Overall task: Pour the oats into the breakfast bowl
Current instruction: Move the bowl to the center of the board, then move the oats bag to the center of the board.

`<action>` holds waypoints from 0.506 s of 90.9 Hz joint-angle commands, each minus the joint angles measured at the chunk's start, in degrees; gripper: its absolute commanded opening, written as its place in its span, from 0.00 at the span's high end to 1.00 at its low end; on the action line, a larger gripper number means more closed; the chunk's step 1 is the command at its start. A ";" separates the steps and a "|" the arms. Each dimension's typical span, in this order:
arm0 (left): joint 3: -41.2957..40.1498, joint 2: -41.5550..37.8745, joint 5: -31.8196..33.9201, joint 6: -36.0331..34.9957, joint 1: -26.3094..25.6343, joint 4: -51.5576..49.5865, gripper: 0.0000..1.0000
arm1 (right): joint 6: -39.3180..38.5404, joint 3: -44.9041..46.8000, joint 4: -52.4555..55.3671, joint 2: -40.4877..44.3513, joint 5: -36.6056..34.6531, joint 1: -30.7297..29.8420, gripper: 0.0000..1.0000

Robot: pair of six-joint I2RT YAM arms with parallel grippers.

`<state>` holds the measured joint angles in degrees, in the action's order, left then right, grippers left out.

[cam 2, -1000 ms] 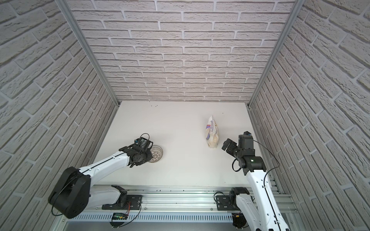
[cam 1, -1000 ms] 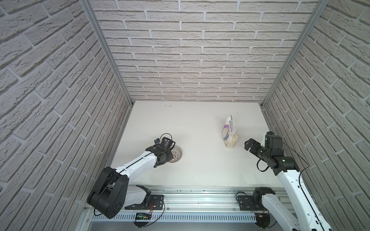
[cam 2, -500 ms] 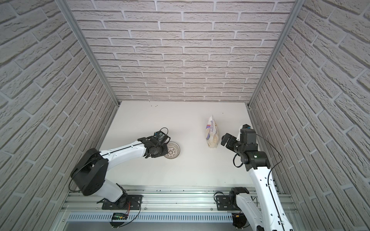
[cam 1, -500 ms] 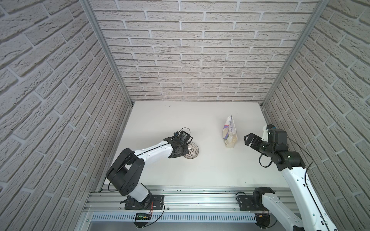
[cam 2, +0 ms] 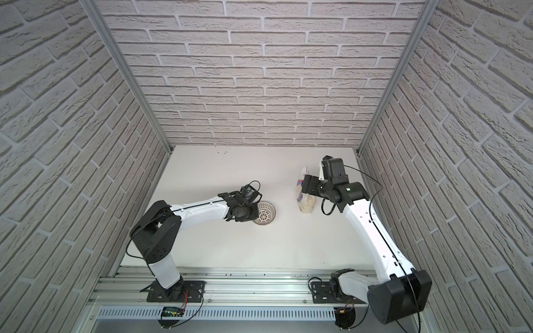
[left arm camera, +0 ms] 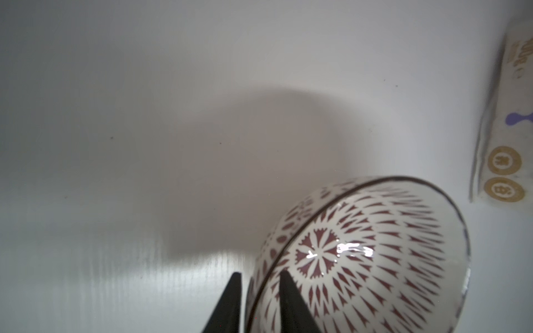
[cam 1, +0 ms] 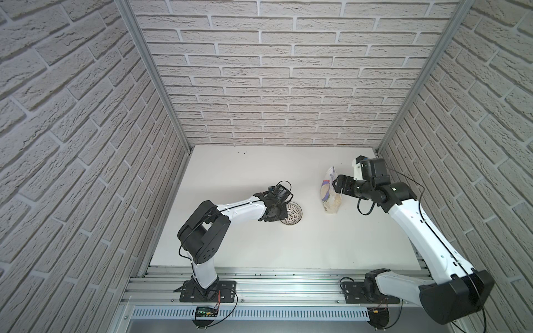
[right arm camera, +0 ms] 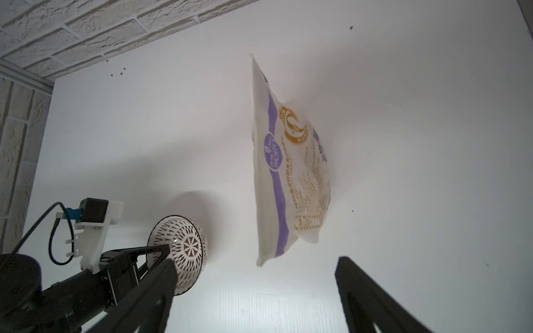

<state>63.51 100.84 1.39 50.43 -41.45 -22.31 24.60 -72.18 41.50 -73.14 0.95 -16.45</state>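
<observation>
Only the bag (right arm camera: 288, 178) carries print. Right wrist view: a purple oval on its purple stripe reads roughly "seeo", letters turned sideways; next to the oval a gold ring mark, characters unreadable; further small gold and purple lines on the bag, too small to read. Left wrist view: bag (left arm camera: 507, 121) edge shows blurred gold digits, maybe "00g", plus two gold round seals with unreadable characters. Top views: print too small to read.
</observation>
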 commanded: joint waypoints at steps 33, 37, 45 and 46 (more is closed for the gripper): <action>-4.83 -16.39 5.52 -2.25 0.04 -2.11 0.39 | -4.61 -12.82 1.65 -18.17 -12.49 -1.90 0.54; -5.02 -17.75 6.40 -2.00 0.05 -2.70 0.37 | -5.06 -13.20 1.89 -18.89 -12.16 -2.04 0.59; -5.26 -19.86 7.97 -1.60 -0.03 -3.69 0.31 | -6.04 -14.46 3.49 -19.99 -12.33 -2.73 0.70; -5.29 -20.05 8.12 -1.54 -0.03 -3.70 0.30 | -6.09 -14.60 3.72 -20.09 -12.44 -2.81 0.73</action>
<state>59.48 83.15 6.26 49.10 -41.45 -24.77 20.34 -84.44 42.94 -92.53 -9.32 -18.17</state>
